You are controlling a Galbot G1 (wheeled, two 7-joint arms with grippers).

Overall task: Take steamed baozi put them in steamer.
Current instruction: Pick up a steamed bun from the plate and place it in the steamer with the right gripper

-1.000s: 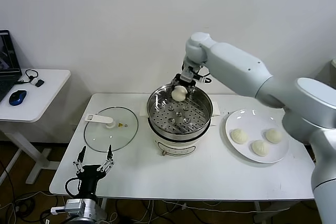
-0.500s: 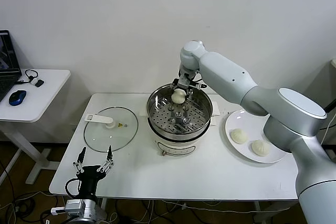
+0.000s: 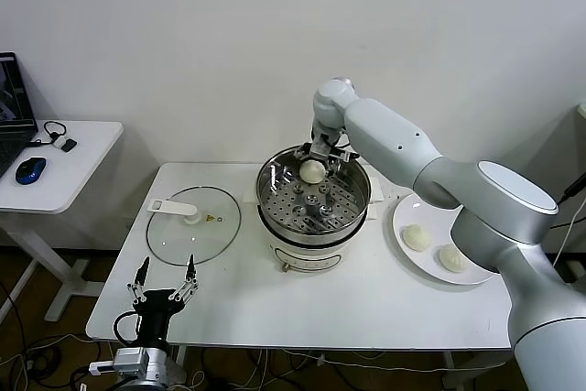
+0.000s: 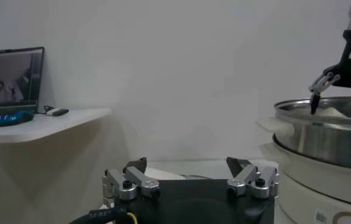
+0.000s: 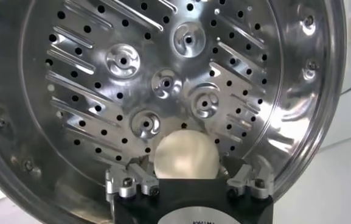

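Note:
The steamer is a shiny steel pot with a perforated tray on a white base at mid-table. One baozi rests on the tray at the pot's far side. My right gripper hangs just over it, open, its fingers standing either side of the baozi with small gaps. Three more baozi lie on the white plate to the right, one hidden by my right arm. My left gripper is parked open above the table's front left edge, holding nothing.
A flat glass lid with a white handle lies left of the steamer. A white side table at the far left carries a blue mouse and a laptop. My right forearm reaches over the plate's far side.
The right gripper came down into the steamer with the baozi and opened, leaving it on the tray. The forearm swung left over the plate.

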